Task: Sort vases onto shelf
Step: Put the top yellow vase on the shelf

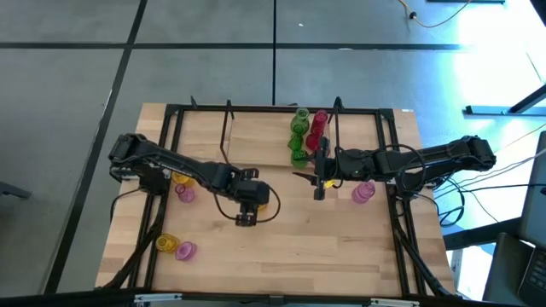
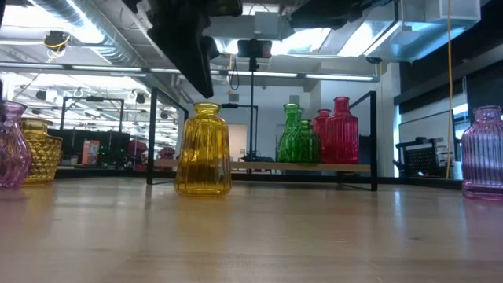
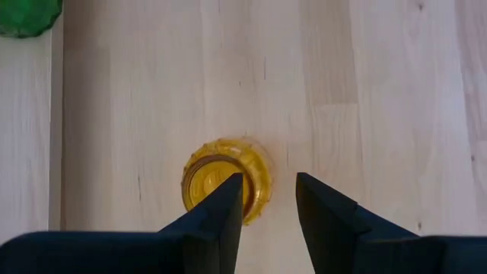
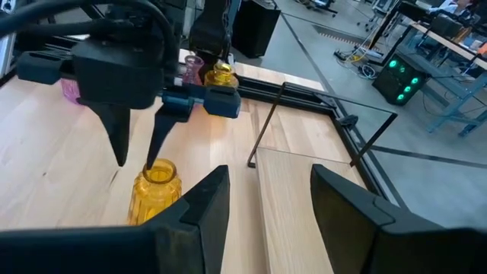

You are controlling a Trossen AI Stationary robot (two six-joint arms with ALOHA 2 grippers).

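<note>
One yellow vase (image 3: 225, 181) stands under my left gripper (image 3: 268, 199), fingers parted and empty, off-centre, so I'd shift to straddle the neck before closing.

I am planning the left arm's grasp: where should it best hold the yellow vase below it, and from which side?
Probably from straight above, on the narrow neck: the yellow vase stands upright, and the open left gripper hangs above its mouth, slightly off-centre.

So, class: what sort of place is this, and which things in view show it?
Probably a robotics lab or workshop. The low view shows exposed ceiling ducts and metal racks; the right wrist view shows equipment with green lights on a bare floor. The table holds two robot arms.
</note>
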